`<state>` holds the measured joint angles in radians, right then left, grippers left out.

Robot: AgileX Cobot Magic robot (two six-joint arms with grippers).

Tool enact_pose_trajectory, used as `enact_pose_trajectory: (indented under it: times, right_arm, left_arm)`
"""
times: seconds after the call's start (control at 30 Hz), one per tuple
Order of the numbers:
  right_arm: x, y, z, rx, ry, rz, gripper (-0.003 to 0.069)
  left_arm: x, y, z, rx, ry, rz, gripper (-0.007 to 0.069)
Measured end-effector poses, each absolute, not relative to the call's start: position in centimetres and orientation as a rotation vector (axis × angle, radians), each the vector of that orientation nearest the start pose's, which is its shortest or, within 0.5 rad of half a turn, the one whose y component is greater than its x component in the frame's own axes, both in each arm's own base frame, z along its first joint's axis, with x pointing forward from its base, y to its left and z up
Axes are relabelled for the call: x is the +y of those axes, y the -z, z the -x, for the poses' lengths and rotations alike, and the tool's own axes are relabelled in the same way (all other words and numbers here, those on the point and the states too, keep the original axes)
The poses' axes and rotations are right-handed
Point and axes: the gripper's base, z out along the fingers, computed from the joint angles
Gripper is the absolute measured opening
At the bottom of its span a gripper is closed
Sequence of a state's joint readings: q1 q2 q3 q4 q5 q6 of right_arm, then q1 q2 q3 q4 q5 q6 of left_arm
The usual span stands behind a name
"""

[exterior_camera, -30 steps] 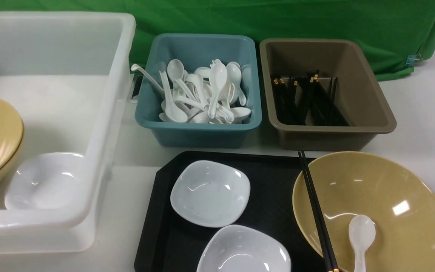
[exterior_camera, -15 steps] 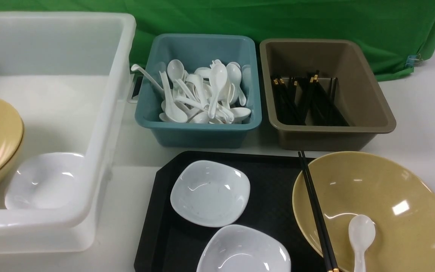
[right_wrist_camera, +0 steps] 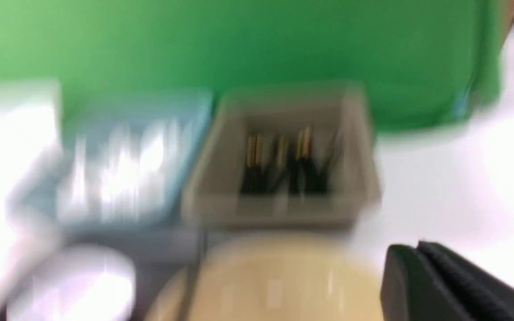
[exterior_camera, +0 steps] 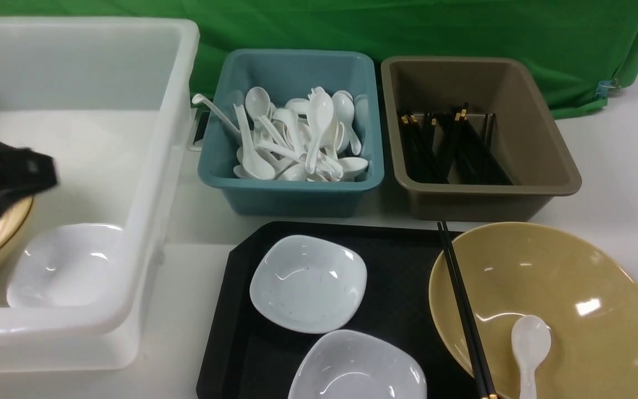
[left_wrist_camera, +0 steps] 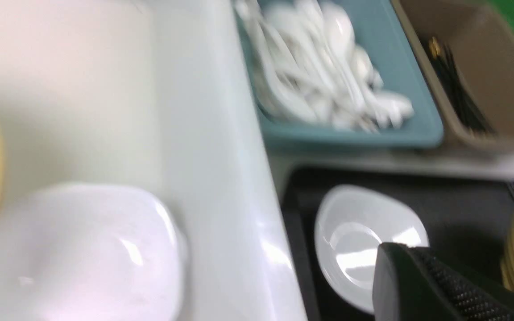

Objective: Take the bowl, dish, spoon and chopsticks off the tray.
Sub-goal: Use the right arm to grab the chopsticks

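Bowl [exterior_camera: 574, 288] on tray [exterior_camera: 402, 249], right side; spoon [exterior_camera: 529, 346] inside, chopsticks [exterior_camera: 463, 310] across its left rim. I judge all glossy, slick, light: pinch spoon handle, chopsticks mid-length. Left hand [exterior_camera: 42, 172] and right hand [right_wrist_camera: 417, 258] closed, empty

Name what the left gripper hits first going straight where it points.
The left gripper, over the white tub, would likely meet the farther white dish on the tray first; depth is unclear.
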<state>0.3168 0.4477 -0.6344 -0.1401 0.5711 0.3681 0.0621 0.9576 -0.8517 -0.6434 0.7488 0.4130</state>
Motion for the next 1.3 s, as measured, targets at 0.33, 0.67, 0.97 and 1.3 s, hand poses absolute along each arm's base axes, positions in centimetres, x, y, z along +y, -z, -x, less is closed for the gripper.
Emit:
enact_pose_trajectory:
  times: [0.33, 0.67, 0.97, 1.3]
  right_arm:
    - [10.2, -34.1, -15.9, 2.44, -0.174, 0.565, 0.0007]
    - [14.4, -29.7, -24.5, 2.775, -0.32, 0.621, 0.0007]
    - [16.2, -28.8, -25.8, 2.791, -0.451, 0.617, 0.0209]
    - [17.4, -25.5, -27.2, 2.846, -0.291, 0.601, 0.0453]
  left_arm:
    - [-9.4, -33.2, -21.7, 2.339, 0.638, -0.572, -0.0015]
    - [-16.8, -34.4, -21.1, 2.358, 0.511, -1.019, -0.0019]
    - [-17.0, -34.4, -21.2, 2.329, 0.486, -1.066, -0.0018]
    - [-16.8, -34.4, -21.6, 2.297, 0.43, -1.074, -0.0018]
